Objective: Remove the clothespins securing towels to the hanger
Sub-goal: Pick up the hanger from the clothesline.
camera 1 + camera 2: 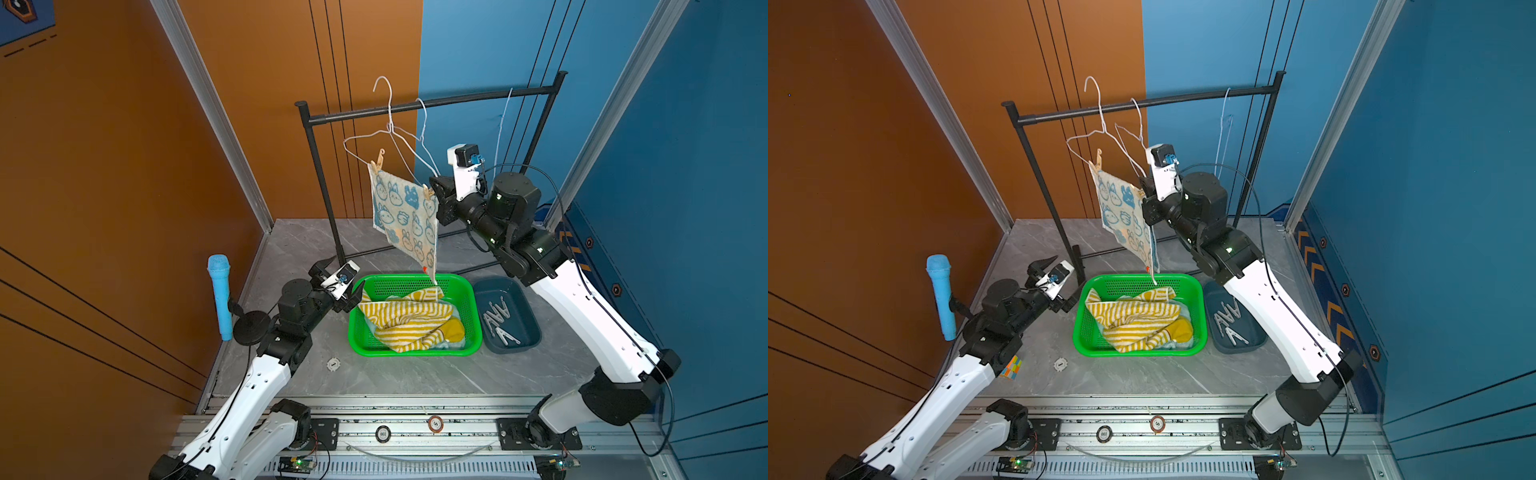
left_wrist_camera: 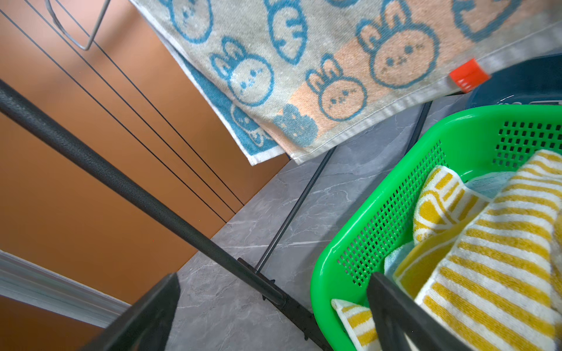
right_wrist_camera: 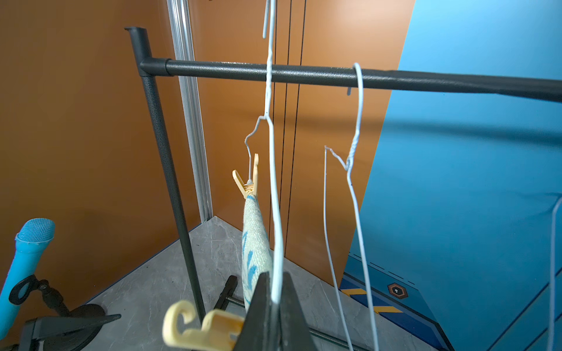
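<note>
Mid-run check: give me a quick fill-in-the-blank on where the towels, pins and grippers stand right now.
1. The bunny towel hangs from a wire ___.
2. The striped towel lies in the ___ basket.
3. The right gripper is shut on the wire beside the near clothespin, while the left gripper is ___.

Missing words: hanger; green; open.

blue-green towel [image 2: 489,186] mostly buried, loose clothespins [image 1: 498,318] uncountable
</note>
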`<state>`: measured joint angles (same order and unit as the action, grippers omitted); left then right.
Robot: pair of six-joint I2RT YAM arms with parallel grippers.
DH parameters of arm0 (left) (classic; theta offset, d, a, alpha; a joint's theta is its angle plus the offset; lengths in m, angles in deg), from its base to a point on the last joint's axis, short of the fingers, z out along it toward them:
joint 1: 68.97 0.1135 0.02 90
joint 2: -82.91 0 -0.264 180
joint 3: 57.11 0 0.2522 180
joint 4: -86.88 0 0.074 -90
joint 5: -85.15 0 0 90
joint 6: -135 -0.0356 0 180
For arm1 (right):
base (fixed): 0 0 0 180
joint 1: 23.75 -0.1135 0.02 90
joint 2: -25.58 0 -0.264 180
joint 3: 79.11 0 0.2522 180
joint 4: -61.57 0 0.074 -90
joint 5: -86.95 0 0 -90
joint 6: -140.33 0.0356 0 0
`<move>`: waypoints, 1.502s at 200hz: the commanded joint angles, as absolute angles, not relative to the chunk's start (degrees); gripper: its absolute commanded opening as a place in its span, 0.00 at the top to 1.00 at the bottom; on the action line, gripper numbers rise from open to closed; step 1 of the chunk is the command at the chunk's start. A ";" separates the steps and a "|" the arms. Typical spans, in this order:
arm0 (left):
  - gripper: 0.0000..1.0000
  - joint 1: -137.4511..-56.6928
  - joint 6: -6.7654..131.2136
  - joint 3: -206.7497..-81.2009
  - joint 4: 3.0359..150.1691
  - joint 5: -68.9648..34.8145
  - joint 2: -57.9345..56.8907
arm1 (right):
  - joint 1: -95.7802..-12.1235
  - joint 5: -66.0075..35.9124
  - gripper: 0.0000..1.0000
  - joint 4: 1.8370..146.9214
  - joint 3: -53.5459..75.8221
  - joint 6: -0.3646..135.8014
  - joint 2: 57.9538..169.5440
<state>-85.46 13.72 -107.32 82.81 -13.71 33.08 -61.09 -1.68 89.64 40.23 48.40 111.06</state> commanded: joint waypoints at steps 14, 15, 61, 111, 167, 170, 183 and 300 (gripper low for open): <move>0.02 -84.66 15.11 -107.61 84.11 -15.37 33.34 | -59.90 -1.30 1.00 86.01 34.02 48.66 102.42; 0.02 -84.64 15.12 -107.61 84.15 -15.38 33.34 | -59.80 -1.42 1.00 86.08 33.95 48.66 102.42; 0.03 -83.50 15.08 -110.32 81.48 -21.24 36.51 | -54.82 -7.87 1.00 91.62 23.13 49.74 91.91; 0.07 -83.47 14.93 -128.87 61.12 -35.37 36.54 | -44.89 -26.66 1.00 96.98 16.18 51.82 84.59; 0.21 -83.47 10.48 -148.37 49.30 -47.27 27.50 | -39.66 -41.21 1.00 97.49 8.46 50.47 79.16; 0.22 -83.47 10.07 -149.23 48.59 -47.59 26.86 | -39.61 -41.68 1.00 97.48 8.11 50.24 78.90; 0.26 -83.47 8.55 -153.10 45.88 -49.25 24.18 | -39.50 -44.13 1.00 97.26 6.51 48.89 77.56; 0.36 -84.08 -0.72 -162.72 36.04 -54.90 10.78 | -40.84 -49.28 1.00 97.74 2.16 42.29 73.31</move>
<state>-83.87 1.41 -161.02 38.49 -53.97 11.56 -40.15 -47.01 98.55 2.55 44.05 73.94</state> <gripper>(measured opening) 0.643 0.075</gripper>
